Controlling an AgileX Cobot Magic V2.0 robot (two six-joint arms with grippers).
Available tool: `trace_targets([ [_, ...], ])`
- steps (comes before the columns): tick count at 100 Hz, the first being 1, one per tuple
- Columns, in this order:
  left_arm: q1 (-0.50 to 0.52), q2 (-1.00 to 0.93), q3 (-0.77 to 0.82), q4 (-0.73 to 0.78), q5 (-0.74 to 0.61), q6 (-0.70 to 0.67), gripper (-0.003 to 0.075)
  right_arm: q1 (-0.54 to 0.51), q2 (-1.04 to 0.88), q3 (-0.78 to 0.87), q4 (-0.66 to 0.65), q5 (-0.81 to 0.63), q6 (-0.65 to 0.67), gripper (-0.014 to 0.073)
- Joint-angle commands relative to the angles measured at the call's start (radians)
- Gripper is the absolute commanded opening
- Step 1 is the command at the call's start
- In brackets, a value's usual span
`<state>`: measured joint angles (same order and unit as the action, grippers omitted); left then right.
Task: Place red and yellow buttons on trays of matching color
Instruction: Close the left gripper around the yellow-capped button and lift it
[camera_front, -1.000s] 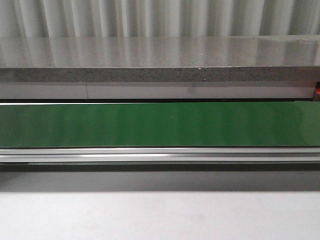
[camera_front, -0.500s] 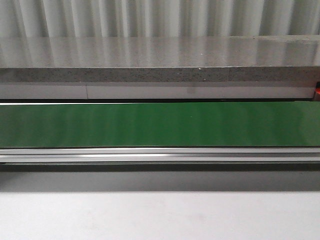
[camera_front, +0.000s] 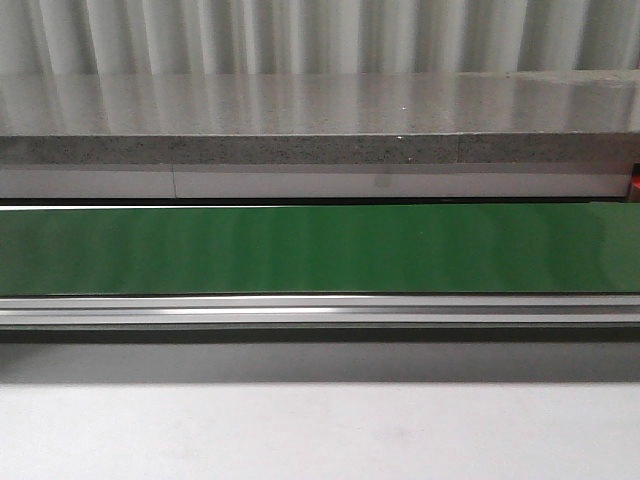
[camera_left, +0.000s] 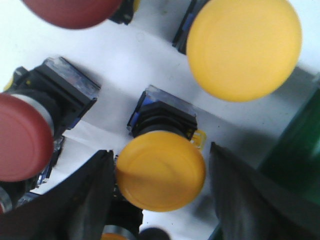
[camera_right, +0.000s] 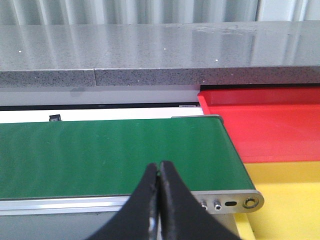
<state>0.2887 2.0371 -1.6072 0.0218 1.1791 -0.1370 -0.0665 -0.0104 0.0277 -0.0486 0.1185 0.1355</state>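
In the left wrist view my left gripper (camera_left: 161, 165) is open, its two black fingers on either side of a yellow button (camera_left: 161, 170) with a black and blue base that stands on a white surface. A bigger-looking yellow button (camera_left: 244, 47) and two red buttons (camera_left: 22, 136) (camera_left: 72, 11) stand close around it. In the right wrist view my right gripper (camera_right: 159, 172) is shut with nothing in it, above the near edge of the green belt (camera_right: 110, 157). The red tray (camera_right: 270, 125) and the yellow tray (camera_right: 290, 200) lie past the belt's end. Neither gripper shows in the front view.
The front view holds the green conveyor belt (camera_front: 320, 250), its aluminium rail (camera_front: 320, 310), a grey stone ledge (camera_front: 320, 148) behind and a pale table strip (camera_front: 320, 430) in front. A dark green edge (camera_left: 300, 150) shows beside the buttons.
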Motion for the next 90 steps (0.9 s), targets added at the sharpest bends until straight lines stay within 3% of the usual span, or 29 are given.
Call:
trace_targets([
  [1,0.005,-0.05,-0.028,-0.004,-0.014,-0.002,0.0382,-0.005,-0.015,0.001,-0.012,-0.075,0.001,-0.0067],
  [39,0.005,-0.074,-0.028,-0.004,-0.029,0.023,0.0164,-0.005,-0.015,0.001,-0.012,-0.075,0.001,-0.0067],
  [90,-0.024,-0.365,-0.024,-0.022,0.03,0.102,0.0154,-0.005,-0.015,0.001,-0.012,-0.075,0.001,-0.0067],
])
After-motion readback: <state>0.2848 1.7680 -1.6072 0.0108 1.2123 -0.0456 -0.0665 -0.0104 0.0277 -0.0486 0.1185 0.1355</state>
